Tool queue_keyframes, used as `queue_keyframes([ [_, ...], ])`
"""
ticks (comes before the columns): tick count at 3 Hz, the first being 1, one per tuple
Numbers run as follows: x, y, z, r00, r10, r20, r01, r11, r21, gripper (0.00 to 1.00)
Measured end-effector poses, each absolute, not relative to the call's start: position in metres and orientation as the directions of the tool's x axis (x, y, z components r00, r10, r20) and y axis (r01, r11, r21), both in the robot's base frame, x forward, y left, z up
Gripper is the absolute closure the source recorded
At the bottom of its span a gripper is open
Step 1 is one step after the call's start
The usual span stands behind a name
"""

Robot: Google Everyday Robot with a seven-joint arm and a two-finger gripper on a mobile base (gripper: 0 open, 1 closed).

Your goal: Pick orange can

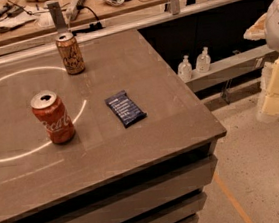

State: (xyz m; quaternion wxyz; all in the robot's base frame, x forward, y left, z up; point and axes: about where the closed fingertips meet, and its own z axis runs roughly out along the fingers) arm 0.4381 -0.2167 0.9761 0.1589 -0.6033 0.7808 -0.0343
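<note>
The orange can [70, 53] is slim, with a dull orange-brown side and dark curly writing on it. Its top is silver with a pull tab. It stands up straight on the grey worktop [149, 67]. It is behind the red can [53, 117], a little to the right, near the far edge.

The red can also stands up and has white writing. The two cans do not touch. A dark blue bar [125, 108] lies flat just to the right of the red can. A thin bright ring [82, 112] curves over the worktop around the red can.

The gripper [276, 88] is a pale yellow shape far to the right of the red can, off the worktop and over the floor [257, 170]. It touches none of these things. It is fully open.
</note>
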Motion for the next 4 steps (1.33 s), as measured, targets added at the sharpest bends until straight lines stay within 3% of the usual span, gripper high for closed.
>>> queue_keyframes([
  [1, 0.438, -0.217, 0.976, -0.221, -0.953, -0.207, -0.931, 0.27, -0.246, 0.0],
  [2, 0.442, -0.207, 0.981, -0.206, -0.935, -0.289, -0.929, 0.28, -0.241, 0.0],
  [4, 0.503, -0.147, 1.011, -0.131, -0.747, -0.652, -0.912, 0.349, -0.217, 0.0],
])
